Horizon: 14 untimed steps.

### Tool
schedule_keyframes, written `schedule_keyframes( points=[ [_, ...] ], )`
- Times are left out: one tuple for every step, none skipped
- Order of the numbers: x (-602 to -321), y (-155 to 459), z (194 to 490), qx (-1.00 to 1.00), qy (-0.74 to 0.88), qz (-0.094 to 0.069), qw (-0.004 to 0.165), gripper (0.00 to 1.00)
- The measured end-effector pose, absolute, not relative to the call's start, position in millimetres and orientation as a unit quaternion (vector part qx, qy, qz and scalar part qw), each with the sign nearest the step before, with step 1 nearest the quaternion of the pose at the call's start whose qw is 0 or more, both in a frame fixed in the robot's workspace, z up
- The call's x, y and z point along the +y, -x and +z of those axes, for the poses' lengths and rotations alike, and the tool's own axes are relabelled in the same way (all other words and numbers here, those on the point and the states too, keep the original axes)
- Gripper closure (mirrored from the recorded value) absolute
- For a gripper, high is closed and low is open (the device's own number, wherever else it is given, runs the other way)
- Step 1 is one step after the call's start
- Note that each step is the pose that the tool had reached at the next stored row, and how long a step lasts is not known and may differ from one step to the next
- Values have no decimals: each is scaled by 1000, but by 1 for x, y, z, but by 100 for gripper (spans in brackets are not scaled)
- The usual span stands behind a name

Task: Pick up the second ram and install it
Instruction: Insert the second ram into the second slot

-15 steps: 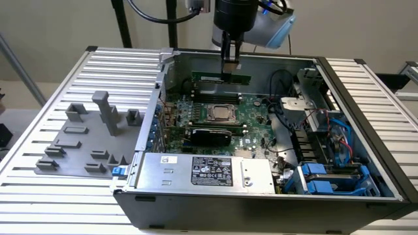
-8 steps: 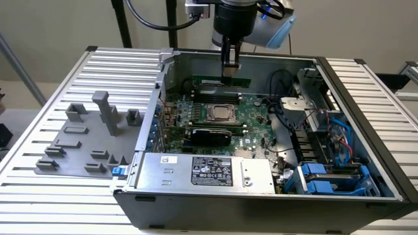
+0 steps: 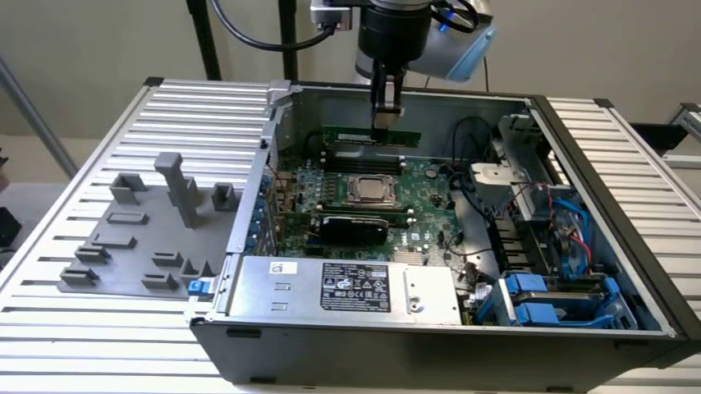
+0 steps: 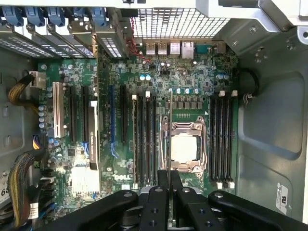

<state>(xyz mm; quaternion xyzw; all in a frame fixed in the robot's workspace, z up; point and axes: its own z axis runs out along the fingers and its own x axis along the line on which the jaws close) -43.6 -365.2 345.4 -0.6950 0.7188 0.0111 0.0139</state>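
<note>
gripper (image 3: 382, 121) clenched on second ram (image 3: 350, 135), grasping its top edge | ram upright, long side level, inside open PC case (image 3: 613, 189), over motherboard (image 3: 422, 193) just beyond CPU (image 3: 373, 189) | wrist: ram edge-on between CPU and memory slots (image 4: 144, 139) | seems clear of slots, hard to tell

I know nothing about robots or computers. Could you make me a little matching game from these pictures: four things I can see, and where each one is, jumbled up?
Things:
1. second ram
2. silver CPU
3. power supply box
4. grey fixture block

Places:
A. outside the computer case, on the exterior view's left
B. gripped in the pincer, above the motherboard
C. in the middle of the motherboard
D. inside the case, along its near wall in the exterior view

Pairs: 1-B, 2-C, 3-D, 4-A.
</note>
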Motion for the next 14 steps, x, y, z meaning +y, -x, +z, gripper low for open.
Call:
schedule_keyframes(
  points=[
    [-365, 44, 345, 719, 695, 11, 14, 100],
    [-365, 44, 345, 719, 695, 11, 14, 100],
    [-365, 44, 345, 719, 695, 11, 14, 100],
    [-365, 44, 345, 719, 695, 11, 14, 100],
    [-365, 44, 345, 719, 695, 11, 14, 100],
    [-365, 44, 345, 719, 695, 11, 14, 100],
    [-365, 44, 344, 719, 695, 10, 13, 100],
    [-365, 44, 343, 719, 695, 10, 14, 100],
    [-365, 45, 341, 719, 695, 10, 14, 100],
    [-365, 45, 339, 719, 695, 10, 14, 100],
    [-365, 46, 338, 719, 695, 10, 14, 100],
    [-365, 46, 336, 719, 695, 10, 14, 100],
    [-366, 46, 334, 719, 695, 10, 14, 100],
    [-366, 47, 332, 719, 695, 10, 14, 100]
  ],
)
